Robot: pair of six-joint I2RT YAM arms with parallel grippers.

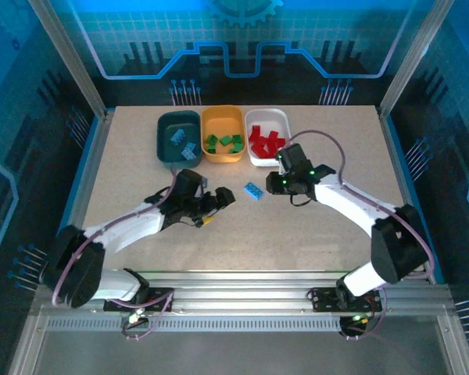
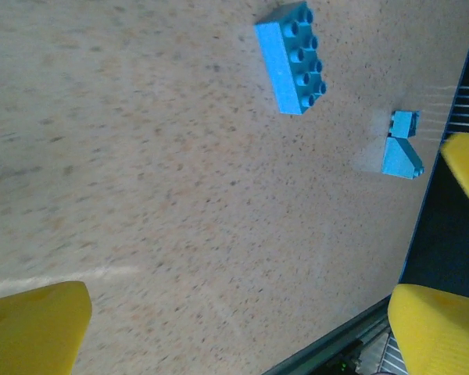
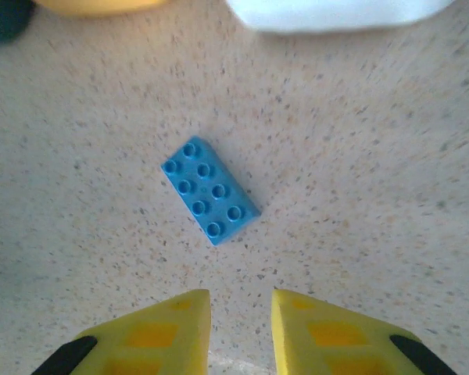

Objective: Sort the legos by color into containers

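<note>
**Light-blue brick loose on the table, pick not yet made**

The speckled table (image 1: 125,172) carries three tubs in a row at the far side. The dark teal tub (image 1: 176,125) holds light-blue bricks, the orange-yellow tub (image 1: 223,119) holds green ones, and the white tub (image 1: 267,116) holds red ones. Sorting looks nearly finished.

Both arms reach in toward the middle of the table. The left gripper (image 2: 238,297) has its jaws spread wide and carries nothing. The right gripper (image 3: 236,301) has its jaws only a narrow slit apart, with nothing between them.

The light-blue brick (image 1: 254,191) lies flat, studs up, on bare table between the two grippers. It sits near the tubs, touches neither gripper, and lies at an angle to the right fingers.

The left wrist view also shows two smaller light-blue pieces (image 2: 401,159) by the table edge, well apart from the brick. They look like legos.

Step in hand, as I read it, is the approach to the blue brick. The left gripper looks the better choice, since it is already wide and on the teal tub's side. The next move calls for:
- centring over the brick
- turning the wrist so the fingers span its short side
- descending and closing
- carrying it to the teal tub

The right gripper would have to widen first.
</note>
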